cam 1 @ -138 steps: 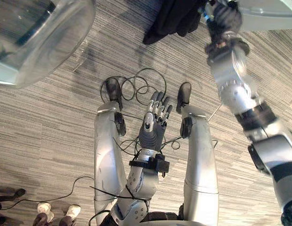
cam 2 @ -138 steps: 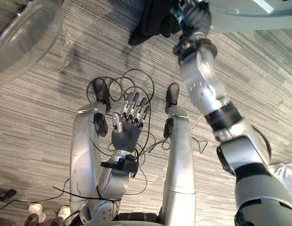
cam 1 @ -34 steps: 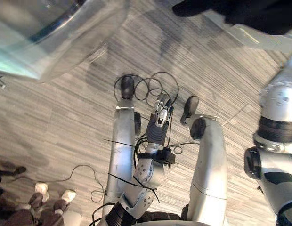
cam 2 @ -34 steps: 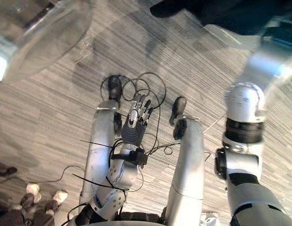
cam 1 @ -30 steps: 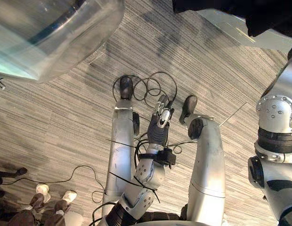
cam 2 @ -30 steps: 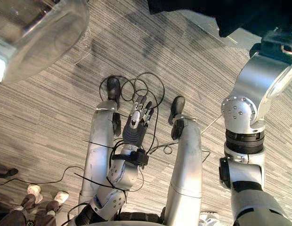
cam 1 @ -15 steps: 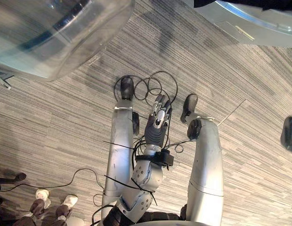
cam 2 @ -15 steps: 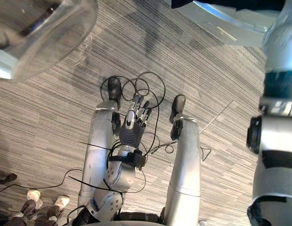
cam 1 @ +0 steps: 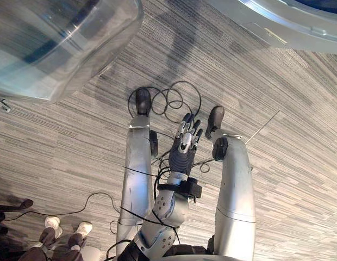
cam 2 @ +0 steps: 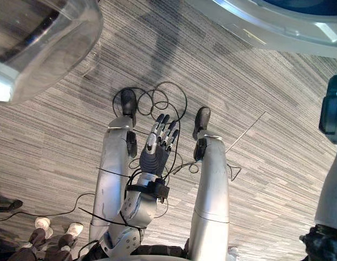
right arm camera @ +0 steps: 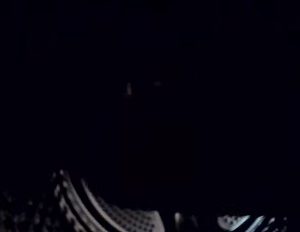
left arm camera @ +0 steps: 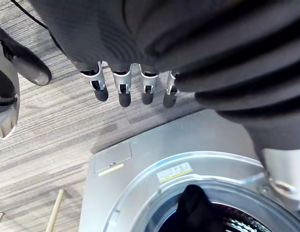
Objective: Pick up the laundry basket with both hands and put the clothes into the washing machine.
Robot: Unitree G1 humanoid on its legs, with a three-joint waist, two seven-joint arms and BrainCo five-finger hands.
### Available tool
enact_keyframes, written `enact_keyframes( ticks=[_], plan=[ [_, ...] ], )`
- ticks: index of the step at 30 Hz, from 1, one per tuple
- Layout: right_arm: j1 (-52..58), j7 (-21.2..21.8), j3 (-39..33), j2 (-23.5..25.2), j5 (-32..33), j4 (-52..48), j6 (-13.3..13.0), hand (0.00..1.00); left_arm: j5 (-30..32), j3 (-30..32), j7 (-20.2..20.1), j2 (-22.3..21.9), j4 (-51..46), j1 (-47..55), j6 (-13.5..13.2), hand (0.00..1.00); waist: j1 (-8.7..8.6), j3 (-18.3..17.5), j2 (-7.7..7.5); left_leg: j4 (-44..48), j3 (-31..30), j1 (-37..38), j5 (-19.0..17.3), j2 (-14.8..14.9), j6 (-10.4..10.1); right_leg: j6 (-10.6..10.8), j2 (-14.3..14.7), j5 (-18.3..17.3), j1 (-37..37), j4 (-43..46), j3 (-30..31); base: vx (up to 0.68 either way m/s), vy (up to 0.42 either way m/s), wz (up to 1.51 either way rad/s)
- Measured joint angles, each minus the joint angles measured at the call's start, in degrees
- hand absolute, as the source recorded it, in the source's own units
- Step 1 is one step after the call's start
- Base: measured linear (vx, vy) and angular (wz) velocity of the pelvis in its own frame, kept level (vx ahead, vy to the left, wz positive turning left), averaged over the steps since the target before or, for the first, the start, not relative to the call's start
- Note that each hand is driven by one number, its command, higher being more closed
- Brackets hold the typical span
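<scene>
Left eye view: grey striped carpet (cam 1: 60, 136) meets the washing machine (cam 1: 277, 22).

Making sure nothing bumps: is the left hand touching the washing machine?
Apart. The left eye view shows the left hand low in the middle, with a wide stretch of floor between it and the washing machine.

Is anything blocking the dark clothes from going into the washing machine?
Nothing visible does. The dark clothes already sit in the mouth of the washing machine, and its glass door is swung aside to the robot's left. The left hand hangs open, away from it.
</scene>
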Motion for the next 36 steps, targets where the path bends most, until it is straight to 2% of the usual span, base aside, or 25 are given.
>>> enact_keyframes(
  ticks=[3, 4, 9, 10, 12, 14, 16, 17, 18, 19, 20, 22, 25, 27, 30, 33, 34, 36],
  plan=[
    [-2.22, -1.63, 2.75, -0.07, 1.73, 3.21, -1.28, 1.00, -0.76, 0.01, -0.02, 0.00, -0.14, 0.00, -0.36, 0.00, -0.14, 0.00, 0.00, -0.68, 0.80, -0.03, 0.38, 0.03, 0.58, 0.75, -0.30, 0.73, 0.06, -1.06, 0.37, -0.03, 0.046, -0.04],
    [-3.20, -3.13, 4.63, -0.11, 1.84, 4.36, -2.68, 1.00, -0.87, 0.02, 0.02, 0.00, -0.15, 0.00, -0.37, 0.00, -0.46, 0.00, 0.00, -1.25, 1.31, -0.04, 0.61, 0.16, 0.90, 1.35, -0.60, 1.14, 0.03, -1.85, 0.73, -0.04, 0.058, -0.06],
    [-4.06, -7.86, 6.33, -0.41, 0.88, 5.82, -5.73, 1.00, -0.86, 0.02, 0.11, 0.07, -0.87, 0.01, -0.80, 0.00, -0.81, 0.00, 0.00, -1.37, 1.71, -0.56, 0.62, 0.21, 0.91, 1.59, -0.71, 1.77, 0.02, -3.12, 0.88, -0.02, 0.047, -0.05],
    [-4.07, -8.61, 6.33, -0.41, 0.24, 6.20, -5.70, 0.00, -0.86, 0.02, 0.11, 0.13, -1.45, 0.01, -1.15, 0.00, -0.74, 0.00, 0.00, -1.35, 1.72, -0.57, 0.62, 0.20, 0.91, 1.59, -0.72, 1.77, 0.01, -3.10, 0.88, -0.02, 0.032, 0.00],
    [-4.06, -8.77, 6.31, -0.40, -1.30, 6.40, -5.01, 0.00, -0.86, 0.02, 0.15, 0.28, -2.25, 0.12, -1.39, 0.00, -0.57, 0.00, 0.00, -1.29, 1.64, -0.57, 0.62, 0.23, 0.91, 1.55, -0.64, 1.79, -0.04, -3.03, 0.87, 0.00, 0.000, 0.00],
    [-3.80, -9.90, 6.14, -0.27, -6.26, 6.47, -3.11, 0.00, -0.71, 0.07, 0.14, 0.59, -3.05, 0.70, -1.68, 0.00, -0.46, 0.01, 0.01, -1.24, 1.52, -0.65, 0.62, 0.28, 0.91, 1.44, -0.49, 1.86, -0.18, -3.04, 0.88, -0.03, 0.019, -0.04],
    [-0.02, -11.54, 4.66, -0.18, -21.43, 3.75, 2.80, 0.00, -0.37, 0.63, -0.04, 1.20, -3.38, 3.49, -2.12, 0.00, -0.43, 0.03, -0.10, -0.66, 1.24, -0.98, 0.61, 0.81, 0.92, 1.42, 0.04, 1.87, -0.31, -2.54, 0.69, -0.03, 0.014, -0.09],
    [1.96, -11.13, 4.59, -0.16, -28.15, 1.38, 5.48, 0.00, 0.24, 1.40, 0.02, 1.25, -2.90, 4.13, -2.17, 0.00, -0.44, 0.03, -0.10, -0.28, 0.99, -1.19, 0.61, 0.92, 0.92, 1.42, 0.11, 1.86, -0.49, -2.11, 0.33, -0.03, 0.008, -0.09],
    [3.04, -10.54, 4.76, -0.08, -31.83, -0.05, 7.09, 0.00, 0.40, 1.72, 0.01, 1.23, -2.72, 4.38, -2.22, 0.00, -0.41, 0.02, -0.10, -0.02, 0.87, -1.36, 0.60, 0.99, 0.92, 1.40, 0.14, 1.85, -0.71, -1.75, 0.16, -0.03, 0.003, -0.05],
    [4.79, -9.04, 5.70, 0.08, -41.36, -2.31, 10.83, 0.00, 0.45, 2.08, -0.20, 1.14, -2.53, 4.59, -2.42, 0.00, -0.35, 0.03, -0.09, 0.32, 0.65, -1.68, 0.59, 1.10, 0.90, 1.37, 0.21, 1.81, -1.23, -0.93, -0.02, -0.04, -0.003, -0.01],
    [6.53, -7.52, 6.60, 0.33, -48.52, -4.49, 13.35, 0.00, 0.51, 2.49, -1.10, 0.86, -2.38, 4.67, -2.48, 0.00, -0.30, 0.02, -0.10, 0.29, 0.52, -1.88, 0.58, 1.15, 0.89, 1.12, 0.25, 1.62, -1.72, -0.52, -0.10, -0.05, -0.004, -0.01],
    [8.19, -5.32, 6.54, 1.45, -56.72, -4.97, 15.80, 0.00, 0.85, 3.02, -1.64, 0.59, -2.23, 4.83, -2.50, 0.00, -0.12, 0.02, -0.09, 0.53, 0.48, -2.19, 0.54, 1.48, 0.85, 1.09, 0.45, 1.08, -2.19, 0.25, -0.12, -0.07, -0.004, -0.01],
    [9.82, -3.64, 6.22, 2.29, -61.50, -4.30, 18.66, 0.00, 1.71, 3.13, -2.12, 0.50, -1.81, 4.89, -2.52, 0.00, 0.11, 0.00, -0.12, 0.17, 0.11, -2.14, 0.63, 1.60, 0.27, 0.30, 0.94, 1.08, -2.36, 0.56, -0.35, -0.06, -0.001, 0.01],
    [12.13, -3.39, 5.77, 2.30, -64.36, -4.46, 19.05, 0.00, 2.64, 3.14, -2.22, 0.37, -0.56, 4.87, -2.47, 0.00, 0.14, -0.01, -0.13, 0.33, 0.02, -2.08, 0.75, 1.69, 0.43, 0.31, 0.98, 0.70, -2.45, 1.33, -0.42, -0.02, 0.000, 0.04],
    [17.13, -2.21, 3.64, 2.79, -64.69, -5.51, 19.52, 0.00, 2.65, 3.19, -2.19, 0.28, 0.12, 4.63, -2.35, 0.00, 0.10, -0.01, -0.14, 0.29, -0.17, -1.94, 0.89, 1.79, 0.27, 0.10, 1.03, 0.42, -2.57, 1.85, -0.65, 0.00, 0.006, 0.04],
    [22.04, -0.03, -0.15, 4.45, -60.77, -5.73, 18.89, 0.00, 2.70, 4.36, -2.18, -0.54, 0.76, 2.62, -2.34, 0.00, -0.07, -0.03, -0.13, 0.25, -0.41, -1.66, 0.89, 1.96, 0.24, -0.05, 1.12, 0.31, -2.55, 2.17, -0.90, 0.00, 0.003, 0.01],
    [24.67, 0.52, -1.59, 4.60, -57.56, -7.03, 17.98, 0.00, 2.68, 5.38, -2.13, -1.49, 1.94, 1.53, -2.32, 0.00, -0.21, -0.03, -0.14, 0.31, -0.44, -1.61, 0.89, 2.01, 0.23, -0.08, 1.17, 0.29, -2.55, 2.28, -0.92, 0.00, 0.000, 0.00],
    [27.62, 1.57, -3.18, 4.55, -55.14, -9.97, 17.24, 0.00, 2.67, 5.81, -2.12, -2.12, 2.82, 0.71, -2.17, 0.00, -0.56, -0.04, -0.15, 0.48, -0.46, -1.61, 0.89, 2.04, 0.23, -0.09, 1.20, 0.29, -2.52, 2.34, -0.90, -0.01, 0.011, -0.02]
  ],
)
